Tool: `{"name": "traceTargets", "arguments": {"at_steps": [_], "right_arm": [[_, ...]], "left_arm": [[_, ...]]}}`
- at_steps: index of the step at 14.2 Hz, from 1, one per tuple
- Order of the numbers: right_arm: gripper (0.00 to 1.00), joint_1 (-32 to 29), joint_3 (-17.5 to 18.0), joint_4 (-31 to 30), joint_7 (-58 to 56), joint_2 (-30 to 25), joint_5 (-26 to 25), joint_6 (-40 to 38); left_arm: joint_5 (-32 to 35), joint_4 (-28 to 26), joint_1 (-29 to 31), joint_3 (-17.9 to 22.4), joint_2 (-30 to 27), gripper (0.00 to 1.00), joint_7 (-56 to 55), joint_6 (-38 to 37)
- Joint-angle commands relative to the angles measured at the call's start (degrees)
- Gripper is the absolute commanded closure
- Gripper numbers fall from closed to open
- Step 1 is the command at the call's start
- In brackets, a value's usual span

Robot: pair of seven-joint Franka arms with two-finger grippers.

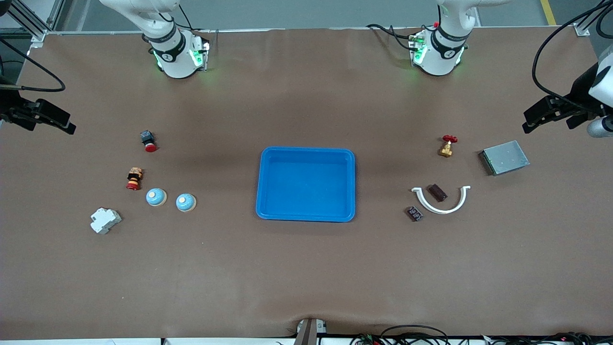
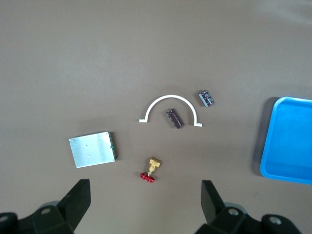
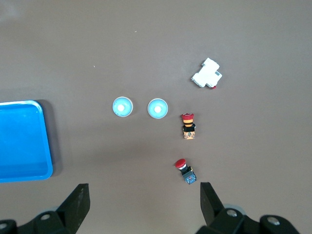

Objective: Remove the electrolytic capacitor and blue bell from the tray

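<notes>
Two blue dome bells (image 1: 156, 197) (image 1: 186, 202) sit side by side toward the right arm's end of the table; they also show in the right wrist view (image 3: 156, 107) (image 3: 122, 107). Two small dark components (image 1: 437, 192) (image 1: 414, 213) lie toward the left arm's end, one inside a white arc (image 1: 441, 203); I cannot tell which is the capacitor. Both show in the left wrist view (image 2: 174, 119) (image 2: 205, 98). A blue tray (image 1: 306, 213) lies mid-table, empty. My left gripper (image 2: 145, 194) is open and empty, high over the brass valve (image 2: 154, 165). My right gripper (image 3: 142, 195) is open and empty, high beside the red push button (image 3: 184, 171).
Toward the right arm's end lie a red push button (image 1: 149, 141), a red-and-orange switch (image 1: 134, 178) and a white breaker (image 1: 105, 220). Toward the left arm's end lie a brass valve with a red handle (image 1: 447, 146) and a grey metal box (image 1: 505, 157). My dark grippers overhang both table ends.
</notes>
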Motion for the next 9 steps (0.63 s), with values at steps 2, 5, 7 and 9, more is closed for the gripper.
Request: {"name": "traceTargets", "arguments": {"at_steps": [2, 5, 7, 9], "right_arm": [[0.00, -0.39, -0.42, 2.32, -4.88, 0.38, -0.83, -2.74], [0.00, -0.66, -0.42, 2.41, -4.91, 0.38, -0.83, -3.27], [0.00, -0.92, -0.42, 2.58, -5.08, 0.47, -0.92, -3.36], [0.00, -1.01, -0.42, 2.58, -5.26, 0.82, -0.92, -3.36]], "left_arm": [[1.23, 1.17, 0.10, -0.41, 0.37, 0.00, -0.06, -1.24], [1.23, 1.08, 0.10, -0.41, 0.37, 0.00, -0.06, -1.24], [1.23, 1.08, 0.10, -0.41, 0.37, 0.00, -0.06, -1.24], [1.23, 1.08, 0.10, -0.41, 0.37, 0.00, -0.15, -1.24]]}}
